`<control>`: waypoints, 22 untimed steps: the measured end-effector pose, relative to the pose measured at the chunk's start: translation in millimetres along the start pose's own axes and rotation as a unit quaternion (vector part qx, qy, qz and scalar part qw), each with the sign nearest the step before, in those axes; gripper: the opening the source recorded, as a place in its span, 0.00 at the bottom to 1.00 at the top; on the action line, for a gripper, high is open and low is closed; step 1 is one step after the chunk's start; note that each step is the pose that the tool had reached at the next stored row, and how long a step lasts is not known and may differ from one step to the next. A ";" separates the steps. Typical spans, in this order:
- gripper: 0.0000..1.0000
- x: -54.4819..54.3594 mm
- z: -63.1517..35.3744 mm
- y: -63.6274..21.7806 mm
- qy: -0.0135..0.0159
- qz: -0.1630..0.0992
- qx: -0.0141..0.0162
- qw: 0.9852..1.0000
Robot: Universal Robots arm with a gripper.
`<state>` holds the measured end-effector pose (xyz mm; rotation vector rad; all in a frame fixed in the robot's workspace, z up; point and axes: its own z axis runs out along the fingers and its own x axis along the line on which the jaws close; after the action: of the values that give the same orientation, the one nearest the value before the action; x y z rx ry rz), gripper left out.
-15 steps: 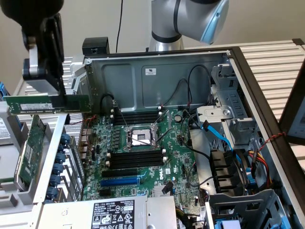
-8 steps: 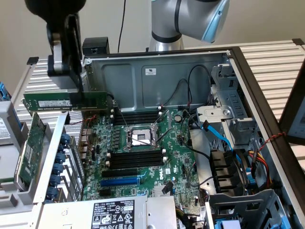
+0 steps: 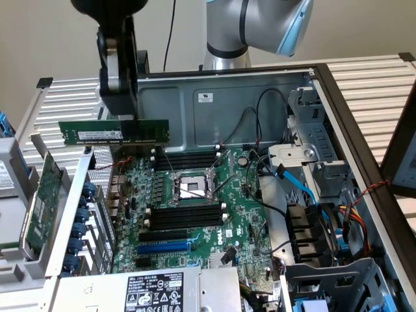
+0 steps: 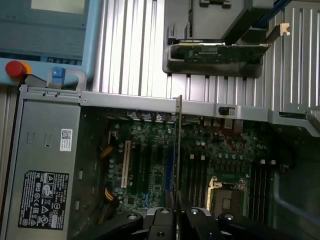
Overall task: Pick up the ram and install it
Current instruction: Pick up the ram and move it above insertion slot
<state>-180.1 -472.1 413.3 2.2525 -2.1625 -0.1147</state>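
1. the gripper (image 3: 128, 120) is narrowed to a pinch on the top edge of the ram (image 3: 91, 134), near its middle. the stick hangs level, contact edge down, in the air above the chassis rim at the exterior view's left, well apart from the board.

2. grip risk: only a thin strip of the stick sits between the fingers. a sideways knock could tilt it in the pinch or drop it onto the motherboard (image 3: 244, 195).

3. clearance risk: the metal card bracket frame (image 3: 71, 195) stands just below the stick. a low or skewed path could catch a corner on it.

4. alignment risk: 2 banks of black memory slots (image 3: 185, 158) flank the cpu socket (image 3: 190, 187). the stick looks roughly parallel to them, but any tilt or end offset could put the notch off its key, so pressing would stress the slot or the contacts. whether the slot latches stand open cannot be told.

5. the open socket lies between the banks; a slip there could harm it.

6. farther off, the blue cables (image 3: 296, 185) and the green expansion card (image 3: 40, 198) lie away from the slots and pose little risk.
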 end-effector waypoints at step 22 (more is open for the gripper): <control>0.14 -50.3 -0.5 -46.7 0.001 -0.001 0.032 0.999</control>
<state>-135.5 -419.9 413.0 2.2873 -2.1933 -0.0425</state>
